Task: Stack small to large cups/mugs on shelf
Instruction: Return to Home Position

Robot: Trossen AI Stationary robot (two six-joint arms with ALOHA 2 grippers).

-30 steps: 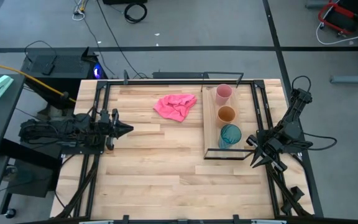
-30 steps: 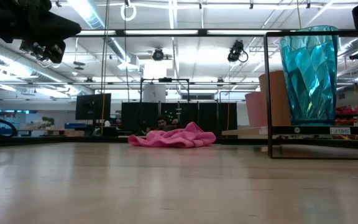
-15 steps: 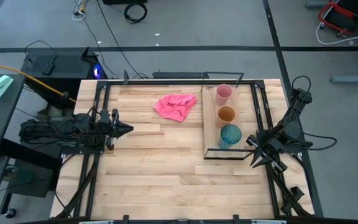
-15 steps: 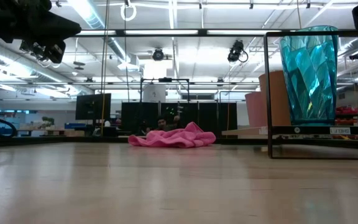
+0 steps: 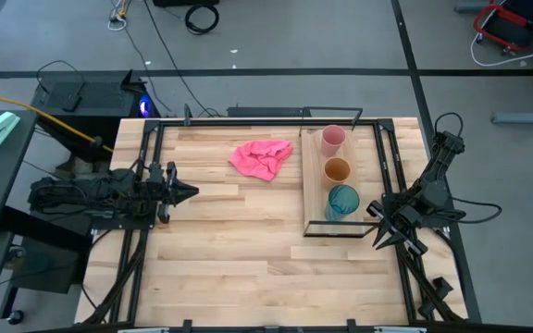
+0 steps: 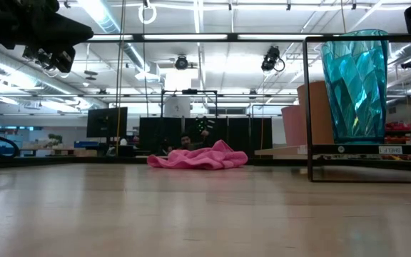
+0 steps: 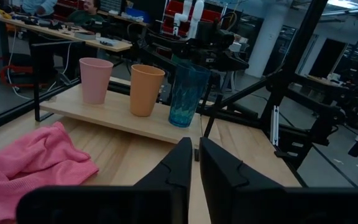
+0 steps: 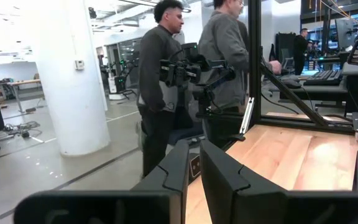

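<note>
A pink cup, an orange-brown cup and a teal-blue cup stand upright in a row, each on its base, on the pale wood shelf at the table's right. They also show in the left wrist view: pink cup, orange-brown cup, teal-blue cup. My left gripper is shut and empty at the table's left edge. My right gripper is slightly open and empty just right of the shelf's near end.
A crumpled pink cloth lies on the tabletop left of the shelf's far end. The shelf's black wire frame rises around the board. People stand in the room beyond the table.
</note>
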